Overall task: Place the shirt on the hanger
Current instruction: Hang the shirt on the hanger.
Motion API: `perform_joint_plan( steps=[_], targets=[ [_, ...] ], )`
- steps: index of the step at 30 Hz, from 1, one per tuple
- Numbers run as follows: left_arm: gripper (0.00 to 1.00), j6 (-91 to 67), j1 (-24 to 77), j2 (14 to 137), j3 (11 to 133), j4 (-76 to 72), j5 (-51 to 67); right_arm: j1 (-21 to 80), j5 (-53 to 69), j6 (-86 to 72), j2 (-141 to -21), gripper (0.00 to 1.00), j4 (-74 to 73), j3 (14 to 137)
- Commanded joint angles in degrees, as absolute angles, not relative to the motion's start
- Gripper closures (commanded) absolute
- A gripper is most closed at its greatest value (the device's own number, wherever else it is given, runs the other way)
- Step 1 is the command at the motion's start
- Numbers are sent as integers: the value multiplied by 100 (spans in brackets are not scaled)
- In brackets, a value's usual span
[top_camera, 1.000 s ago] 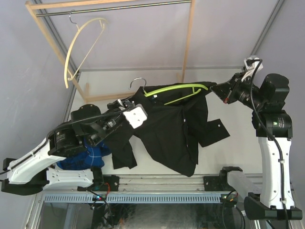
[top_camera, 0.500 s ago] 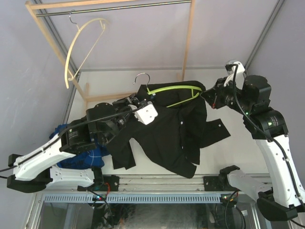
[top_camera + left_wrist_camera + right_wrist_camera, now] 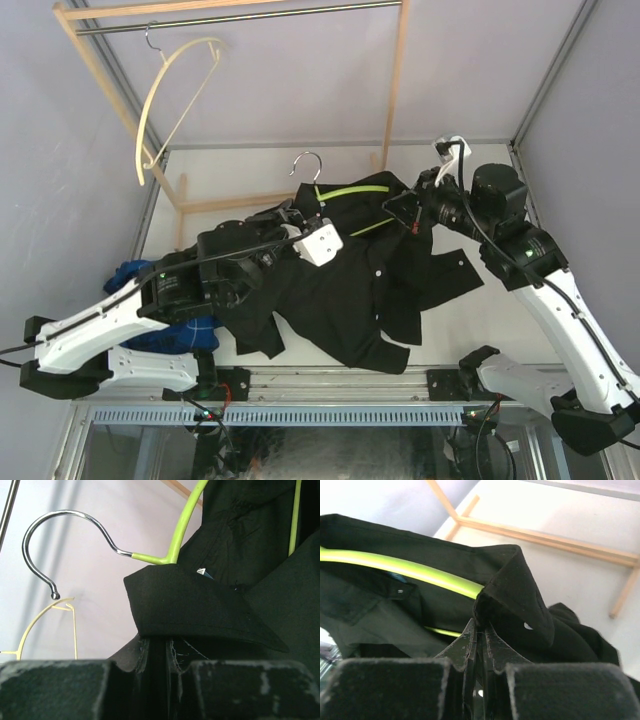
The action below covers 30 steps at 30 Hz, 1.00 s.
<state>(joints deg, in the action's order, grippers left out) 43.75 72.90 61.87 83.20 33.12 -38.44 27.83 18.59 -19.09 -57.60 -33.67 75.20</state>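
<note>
White table [image 3: 230, 175], greyish walls round it. Wood rack [image 3: 396, 80] at the far end w/ a cream hanger [image 3: 146, 105] on its rail. Your shirt [image 3: 340, 285] is mid-table, draped over the green hanger [image 3: 350, 190] btw both arms. Your left gripper [image 3: 155, 652] is narrow, pinching cloth under the collar. Your right gripper [image 3: 479, 630] is clamped tight on a shirt fold beside the hanger arm. Blue cloth [image 3: 150, 335] is mostly hidden under the left arm. Hanger's right end is buried in fabric, can't make it out.

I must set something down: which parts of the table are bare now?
The table is bare at the back, between the wooden frame's posts, behind the shirt, and at the near right, between the shirt's hem and the right arm. The middle is crowded by the shirt, the near left by the blue shirt and left arm.
</note>
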Motion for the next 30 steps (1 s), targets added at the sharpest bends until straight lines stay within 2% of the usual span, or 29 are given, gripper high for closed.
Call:
perform_joint_plan(
  steps=[1, 9, 18, 24, 30],
  targets=[
    [100, 4318, 7365, 6195, 8082, 2428, -3783, 3088, 3039, -2495, -5642, 100, -1879, 7420],
    [100, 4330, 7324, 6188, 7739, 1641, -4347, 3423, 3504, -2645, -5495, 100, -1445, 7397],
    [100, 4084, 6746, 6247, 7829, 950, -4452, 4018, 3231, -2380, -5265, 100, -1906, 7395],
    [100, 4292, 6452, 6439, 8041, 544, -4381, 4279, 2889, -2281, -5119, 100, -2142, 7330],
    [100, 4903, 6221, 6748, 8877, 172, -4070, 4129, 2832, -2247, -5205, 100, -1999, 7749]
  ],
)
